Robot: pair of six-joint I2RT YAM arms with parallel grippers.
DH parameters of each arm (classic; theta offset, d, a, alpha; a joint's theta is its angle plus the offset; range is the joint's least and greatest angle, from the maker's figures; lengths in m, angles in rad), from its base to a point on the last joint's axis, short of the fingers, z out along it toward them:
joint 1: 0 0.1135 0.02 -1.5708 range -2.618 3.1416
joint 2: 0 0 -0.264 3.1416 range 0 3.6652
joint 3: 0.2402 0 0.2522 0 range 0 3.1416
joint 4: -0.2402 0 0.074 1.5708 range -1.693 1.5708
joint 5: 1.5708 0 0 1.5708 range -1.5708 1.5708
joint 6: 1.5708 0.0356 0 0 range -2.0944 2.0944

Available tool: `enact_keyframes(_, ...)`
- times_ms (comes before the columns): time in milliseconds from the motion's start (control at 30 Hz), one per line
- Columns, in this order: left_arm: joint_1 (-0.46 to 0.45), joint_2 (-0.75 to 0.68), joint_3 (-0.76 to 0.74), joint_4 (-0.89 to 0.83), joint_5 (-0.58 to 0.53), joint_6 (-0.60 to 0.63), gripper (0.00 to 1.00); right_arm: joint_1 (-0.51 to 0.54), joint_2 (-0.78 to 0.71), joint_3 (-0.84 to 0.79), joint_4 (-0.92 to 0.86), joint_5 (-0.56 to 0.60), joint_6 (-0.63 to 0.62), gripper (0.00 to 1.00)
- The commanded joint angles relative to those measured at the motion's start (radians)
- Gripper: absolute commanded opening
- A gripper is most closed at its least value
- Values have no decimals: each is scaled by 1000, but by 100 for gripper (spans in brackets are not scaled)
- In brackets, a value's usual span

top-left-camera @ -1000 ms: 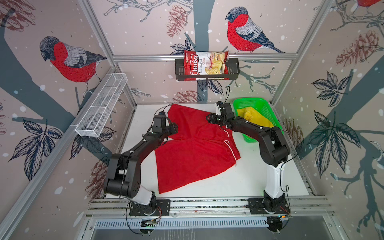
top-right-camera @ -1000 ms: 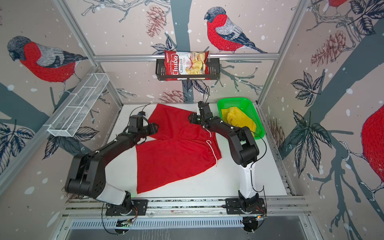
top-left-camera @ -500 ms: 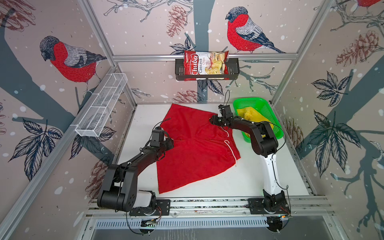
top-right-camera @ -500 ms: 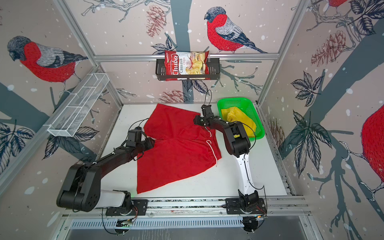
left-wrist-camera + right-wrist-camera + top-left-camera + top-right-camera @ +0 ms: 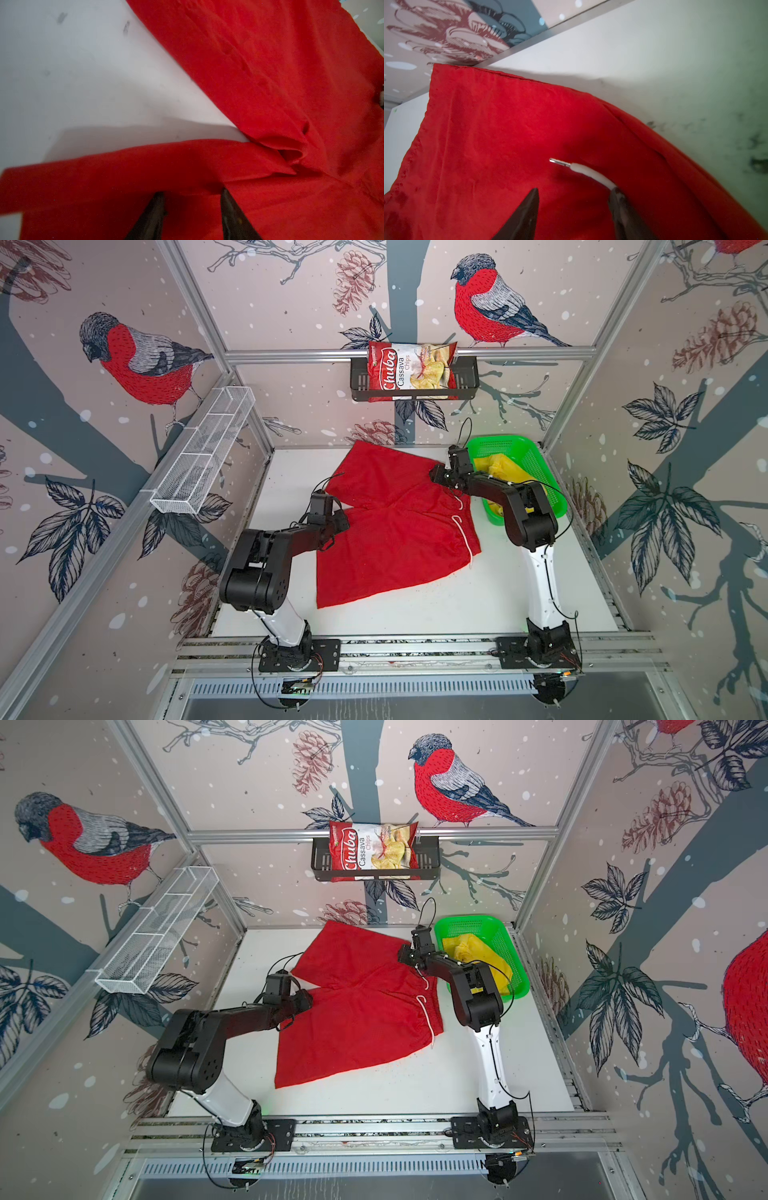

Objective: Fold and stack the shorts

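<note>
The red shorts [image 5: 395,539] [image 5: 357,1027] lie spread on the white table, their white drawstring [image 5: 463,531] trailing on the right side. My left gripper [image 5: 343,522] [image 5: 307,998] sits low at the left edge where the two legs meet. In the left wrist view its jaws [image 5: 193,192] stand open, the tips tucked under a lifted red hem [image 5: 145,164]. My right gripper [image 5: 434,472] [image 5: 401,952] hovers at the far waistband corner, open [image 5: 574,191] over red cloth, the drawstring tip [image 5: 583,169] beside one finger. The yellow shorts [image 5: 498,468] [image 5: 469,952] lie crumpled in the basket.
The green mesh basket [image 5: 498,440] [image 5: 465,921] stands at the back right, right next to my right arm. A chips bag [image 5: 411,371] sits in a black shelf on the back wall. A white wire rack [image 5: 203,456] hangs on the left wall.
My left gripper has drawn back toward the front, from the far leg to the notch between the legs. The right arm's elbow has folded in closer; its gripper stays at the waistband corner.
</note>
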Motion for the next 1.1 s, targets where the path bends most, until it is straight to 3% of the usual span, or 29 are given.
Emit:
enact_keyframes(0, 5, 49, 39, -72, -30, -6, 45, -9, 4, 15, -89, 26, 9, 58)
enact_keyframes(100, 5, 40, 86, -86, -21, -6, 47, -7, -52, 15, -75, -14, -5, 58)
enact_keyframes(233, 2, -90, 101, -141, -14, -4, 50, -2, -239, -93, -22, -55, -11, 59)
enact_keyframes(400, -28, -335, 43, -206, 3, -4, 51, -4, -543, -353, 10, -131, 7, 59)
enact_keyframes(567, -51, -507, -134, -77, 156, -40, 50, -15, -848, -701, 39, -256, 34, 58)
enact_keyframes(833, -67, -537, -318, 16, 207, -117, 51, -200, -1180, -1190, 209, -442, 157, 59)
enact_keyframes(1067, -67, -557, -406, 72, 189, -156, 51, -306, -1232, -1425, 383, -503, 251, 59)
